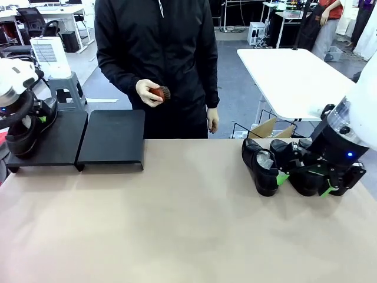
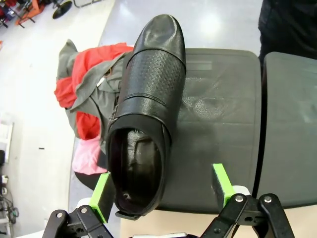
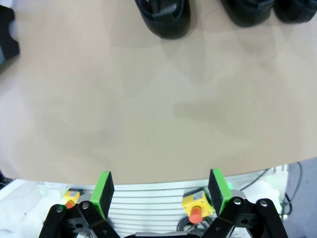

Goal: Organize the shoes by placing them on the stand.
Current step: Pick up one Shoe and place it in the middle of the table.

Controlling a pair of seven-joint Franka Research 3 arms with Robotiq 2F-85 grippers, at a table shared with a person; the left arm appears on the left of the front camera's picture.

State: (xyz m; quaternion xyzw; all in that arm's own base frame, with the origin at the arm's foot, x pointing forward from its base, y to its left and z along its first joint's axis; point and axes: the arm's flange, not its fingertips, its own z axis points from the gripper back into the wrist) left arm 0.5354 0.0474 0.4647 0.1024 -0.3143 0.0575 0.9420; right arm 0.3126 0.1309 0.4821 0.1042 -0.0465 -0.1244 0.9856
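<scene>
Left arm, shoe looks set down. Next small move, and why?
Probably draw the left gripper straight back off the glossy black leather shoe, no sideways swing. Its fingers stand open; the shoe lies on the low matte-black stand at the panel's outer edge, heel close beside one of them, so a sideways move might push it off.

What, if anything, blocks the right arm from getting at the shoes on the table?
Likely yes: nothing seems to block it. The right gripper stands open high above the table, well short of the shoes, and in its wrist view just bare table lies between it and them. The person's hand, holding a brush, is well away.
</scene>
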